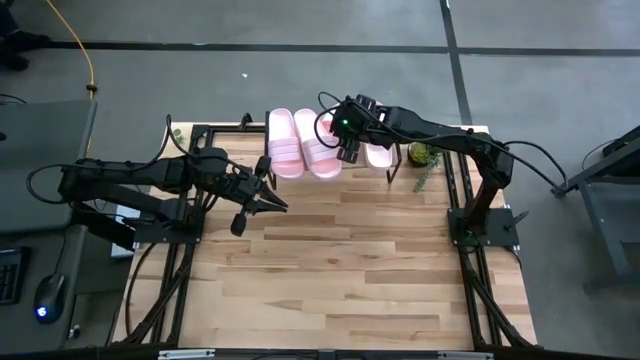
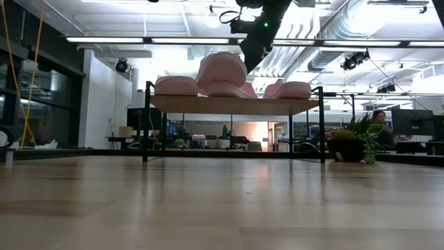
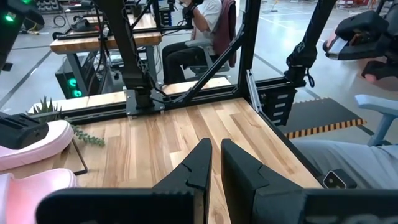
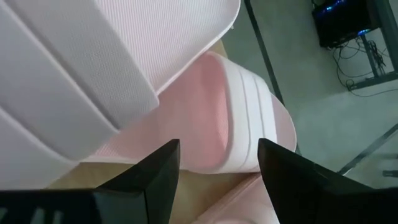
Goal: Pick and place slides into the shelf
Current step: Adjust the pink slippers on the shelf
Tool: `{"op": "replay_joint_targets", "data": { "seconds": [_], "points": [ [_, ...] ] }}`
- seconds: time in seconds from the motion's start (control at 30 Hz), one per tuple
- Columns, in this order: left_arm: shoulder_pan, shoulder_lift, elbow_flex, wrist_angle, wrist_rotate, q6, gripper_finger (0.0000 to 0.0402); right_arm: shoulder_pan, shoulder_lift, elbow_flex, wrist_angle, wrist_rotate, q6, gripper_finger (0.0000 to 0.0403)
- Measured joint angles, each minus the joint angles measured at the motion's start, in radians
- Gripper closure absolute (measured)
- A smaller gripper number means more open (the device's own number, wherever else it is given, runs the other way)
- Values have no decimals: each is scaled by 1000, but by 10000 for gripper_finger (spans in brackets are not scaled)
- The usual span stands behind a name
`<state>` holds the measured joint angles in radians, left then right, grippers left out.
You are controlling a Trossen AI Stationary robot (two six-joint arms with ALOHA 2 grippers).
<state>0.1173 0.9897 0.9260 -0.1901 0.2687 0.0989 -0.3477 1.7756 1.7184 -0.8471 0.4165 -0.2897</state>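
Several pale pink slides lie on the shelf (image 1: 300,178) at the table's far side. In the high view two lie side by side (image 1: 285,145) (image 1: 318,148), and another (image 1: 378,155) shows past my right gripper. In the low view one slide (image 2: 222,69) lies tilted, resting on a neighbour. My right gripper (image 1: 350,152) (image 4: 217,180) hangs open just above the slides, slanting down, with a slide's strap (image 4: 249,106) beyond its fingers. My left gripper (image 1: 275,205) (image 3: 216,162) is shut and holds nothing, raised above the table left of the middle.
A small potted plant (image 1: 420,153) stands at the shelf's right end. Black frame rails (image 1: 470,260) run along both table sides. The bare wooden tabletop (image 1: 340,280) stretches from the shelf to the near edge. A person (image 3: 199,37) sits beyond the table.
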Motion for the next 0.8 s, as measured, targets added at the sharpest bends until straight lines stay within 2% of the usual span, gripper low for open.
{"op": "replay_joint_targets", "data": {
  "seconds": [0.17, 0.8],
  "points": [
    [0, 0, 0, 0, 0, 0, 378, 0, 0, 0, -2, 44, 0, 196],
    [0, 0, 0, 0, 0, 0, 378, -46, 50, 0, 0, 33, -4, 196]
  ]
}}
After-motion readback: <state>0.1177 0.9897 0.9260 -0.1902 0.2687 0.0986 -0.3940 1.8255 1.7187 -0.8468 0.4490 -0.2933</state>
